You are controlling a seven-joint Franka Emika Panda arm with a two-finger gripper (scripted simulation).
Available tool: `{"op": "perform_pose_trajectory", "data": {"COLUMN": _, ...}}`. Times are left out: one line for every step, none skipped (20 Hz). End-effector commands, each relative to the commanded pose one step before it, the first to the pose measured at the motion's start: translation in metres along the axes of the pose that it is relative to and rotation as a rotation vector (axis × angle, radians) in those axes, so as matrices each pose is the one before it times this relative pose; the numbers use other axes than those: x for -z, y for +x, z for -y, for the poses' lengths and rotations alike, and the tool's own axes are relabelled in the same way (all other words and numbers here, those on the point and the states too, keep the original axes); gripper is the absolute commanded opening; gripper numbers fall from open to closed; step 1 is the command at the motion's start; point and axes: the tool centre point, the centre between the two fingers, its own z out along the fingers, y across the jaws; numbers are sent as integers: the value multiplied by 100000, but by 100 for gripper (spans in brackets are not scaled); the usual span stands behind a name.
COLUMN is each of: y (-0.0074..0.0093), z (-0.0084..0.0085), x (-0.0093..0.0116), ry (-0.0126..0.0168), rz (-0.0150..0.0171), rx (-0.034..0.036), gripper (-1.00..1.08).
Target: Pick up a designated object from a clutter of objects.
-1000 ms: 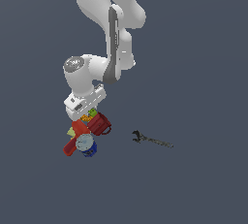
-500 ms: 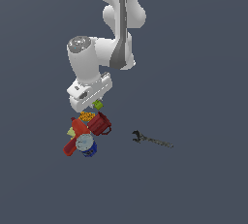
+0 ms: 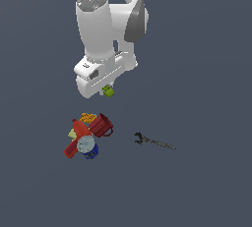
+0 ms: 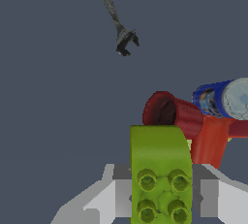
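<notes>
white gripper (image 3: 109, 89) clamped on lime-green piece (image 3: 108, 92), hanging above heap (image 3: 88, 133) of red mug (image 3: 101, 124), blue can (image 3: 87, 146); dark wrench (image 3: 153, 142) lying apart toward exterior view's right.

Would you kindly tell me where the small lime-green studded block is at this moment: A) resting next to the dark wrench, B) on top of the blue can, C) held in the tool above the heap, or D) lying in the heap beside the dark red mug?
C: the small lime-green studded block sits clamped in the tool, clearly raised above the heap of small items, with the dark red mug seen below it in the wrist view.
</notes>
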Motion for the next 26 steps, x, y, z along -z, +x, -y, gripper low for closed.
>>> {"op": "perform_pose_trajectory", "data": {"y": 951, "z": 877, "x": 2461, "ry": 90, "rz": 147, "rx": -60, "gripper": -100}}
{"op": "perform_pose_trajectory", "data": {"y": 388, "z": 329, "x": 978, "ry": 0, "rz": 0, "rx": 0, "gripper": -100}}
{"op": "perform_pose_trajectory", "data": {"y": 394, "z": 315, "x": 953, "ry": 45, "rz": 20, "rx": -2, "gripper": -100}}
{"op": "perform_pose_trajectory", "data": {"y": 391, "z": 327, "x": 976, "ry": 0, "rz": 0, "rx": 0, "gripper": -100}}
{"op": "perform_pose_trajectory", "data": {"y": 397, "z": 312, "x": 954, "ry": 48, "rz": 10, "rx": 1, "gripper": -100}}
{"op": "perform_pose_trajectory", "data": {"y": 399, "z": 311, "x": 955, "ry": 49, "rz": 5, "rx": 2, "gripper": -100}}
{"op": "perform_pose_trajectory", "data": {"y": 400, "z": 323, "x": 977, "ry": 0, "rz": 0, "rx": 0, "gripper": -100}}
{"op": "perform_pose_trajectory", "data": {"y": 404, "z": 301, "x": 951, "ry": 69, "rz": -5, "rx": 6, "gripper": -100}}
{"op": "perform_pose_trajectory", "data": {"y": 398, "z": 298, "x": 939, "ry": 48, "rz": -7, "rx": 5, "gripper": -100}}
{"op": "perform_pose_trajectory", "data": {"y": 389, "z": 298, "x": 922, "ry": 0, "rz": 0, "rx": 0, "gripper": -100}}
{"op": "perform_pose_trajectory", "data": {"y": 369, "z": 255, "x": 851, "ry": 82, "rz": -19, "rx": 8, "gripper": -100}}
{"op": "perform_pose_trajectory", "data": {"y": 355, "z": 264, "x": 829, "ry": 0, "rz": 0, "rx": 0, "gripper": -100}}
{"op": "perform_pose_trajectory", "data": {"y": 332, "z": 226, "x": 762, "ry": 66, "rz": -20, "rx": 6, "gripper": -100}}
{"op": "perform_pose_trajectory", "data": {"y": 316, "z": 214, "x": 721, "ry": 46, "rz": -16, "rx": 3, "gripper": -100}}
{"op": "perform_pose_trajectory", "data": {"y": 304, "z": 210, "x": 686, "ry": 0, "rz": 0, "rx": 0, "gripper": -100}}
{"op": "perform_pose_trajectory", "data": {"y": 278, "z": 166, "x": 621, "ry": 64, "rz": -25, "rx": 0, "gripper": -100}}
{"op": "perform_pose_trajectory", "data": {"y": 270, "z": 172, "x": 589, "ry": 0, "rz": 0, "rx": 0, "gripper": -100}}
{"op": "perform_pose_trajectory", "data": {"y": 239, "z": 129, "x": 528, "ry": 63, "rz": -27, "rx": -6, "gripper": -100}}
{"op": "perform_pose_trajectory", "data": {"y": 232, "z": 141, "x": 495, "ry": 0, "rz": 0, "rx": 0, "gripper": -100}}
{"op": "perform_pose_trajectory", "data": {"y": 210, "z": 126, "x": 447, "ry": 0, "rz": 0, "rx": 0, "gripper": -100}}
{"op": "perform_pose_trajectory", "data": {"y": 178, "z": 91, "x": 389, "ry": 44, "rz": -20, "rx": -6, "gripper": -100}}
{"op": "perform_pose_trajectory", "data": {"y": 167, "z": 96, "x": 348, "ry": 0, "rz": 0, "rx": 0, "gripper": -100}}
{"op": "perform_pose_trajectory", "data": {"y": 145, "z": 80, "x": 298, "ry": 0, "rz": 0, "rx": 0, "gripper": -100}}
{"op": "perform_pose_trajectory", "data": {"y": 106, "z": 33, "x": 235, "ry": 61, "rz": -30, "rx": -13, "gripper": -100}}
{"op": "perform_pose_trajectory", "data": {"y": 102, "z": 46, "x": 197, "ry": 0, "rz": 0, "rx": 0, "gripper": -100}}
{"op": "perform_pose_trajectory", "data": {"y": 80, "z": 29, "x": 147, "ry": 0, "rz": 0, "rx": 0, "gripper": -100}}
